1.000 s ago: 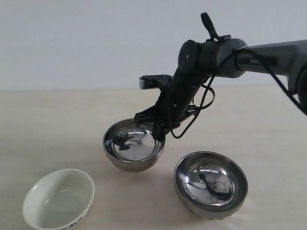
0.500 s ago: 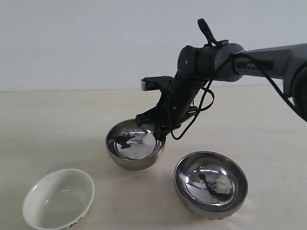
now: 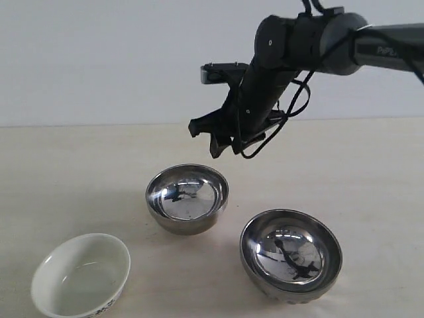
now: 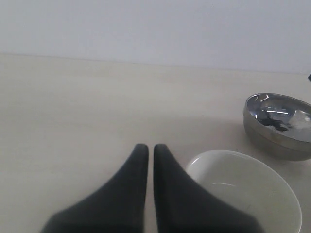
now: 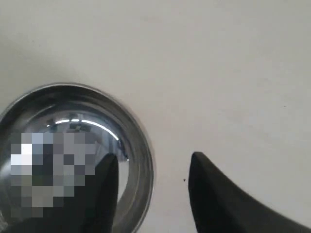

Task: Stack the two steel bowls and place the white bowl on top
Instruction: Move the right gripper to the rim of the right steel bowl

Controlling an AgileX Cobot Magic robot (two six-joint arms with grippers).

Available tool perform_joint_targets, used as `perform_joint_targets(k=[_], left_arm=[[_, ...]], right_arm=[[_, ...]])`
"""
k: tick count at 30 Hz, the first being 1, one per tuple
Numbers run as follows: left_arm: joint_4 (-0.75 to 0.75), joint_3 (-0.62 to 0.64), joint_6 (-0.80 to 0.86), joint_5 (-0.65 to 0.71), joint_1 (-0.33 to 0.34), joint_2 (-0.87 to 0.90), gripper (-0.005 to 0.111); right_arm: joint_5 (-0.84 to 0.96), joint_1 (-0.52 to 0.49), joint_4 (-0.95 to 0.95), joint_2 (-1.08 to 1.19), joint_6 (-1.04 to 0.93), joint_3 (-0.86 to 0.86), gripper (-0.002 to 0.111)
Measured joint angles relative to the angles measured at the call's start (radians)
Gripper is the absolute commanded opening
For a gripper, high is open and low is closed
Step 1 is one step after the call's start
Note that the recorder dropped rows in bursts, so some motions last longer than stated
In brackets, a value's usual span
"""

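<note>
R gripper (image 3: 222,144) is up in the air above the left steel bowl (image 3: 187,197), clear of it, fingers apart, nothing held. Right wrist cam confirms: R gripper (image 5: 154,156) is partly open, one finger (image 5: 104,194) over that bowl's rim (image 5: 73,145), the other over bare table (image 5: 233,73). R arm (image 3: 298,46) comes in from the upper right, with a cable loop hanging off the wrist. L gripper (image 4: 149,146) isn't seen in the ext view; on its wrist cam the fingers are together w/ only a thin slit, nothing between, well above the table. White bowl (image 4: 243,194) sits just beside it, upright and empty, w/ the left steel bowl (image 4: 278,124) beyond. Ext view layout: all 3 bowls upright on the table (image 3: 66,172), each apart from the others, none stacked. Left steel bowl is mid-table, right steel bowl (image 3: 291,255) is nearer the cam and to the right, and the white bowl (image 3: 81,275) is front left, w/ some dark pattern low on its outer wall. Plain light wall (image 3: 99,59) behind.
</note>
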Motion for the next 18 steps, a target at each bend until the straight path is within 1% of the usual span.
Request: perform_joint_targets(k=[2,4,7,11,18], left_arm=[[0.0,0.0,0.0,0.0,0.0,0.0,0.004],[0.0,0.0,0.0,0.0,0.0,0.0,0.004],[0.0,0.0,0.0,0.0,0.0,0.0,0.004],[0.0,0.0,0.0,0.0,0.0,0.0,0.004],[0.0,0.0,0.0,0.0,0.0,0.0,0.004]], right_arm=[[0.052,0.0,-0.033,-0.052,0.011,0.002,0.04],[0.079,0.0,-0.087,-0.092,0.044,0.041,0.04],[0.071,0.0,-0.146,-0.159,0.07,0.161,0.04],[0.013,0.0,-0.174,-0.302,0.077,0.409,0.04],[-0.039,0.0,-0.223,-0.471,0.084,0.609,0.039]])
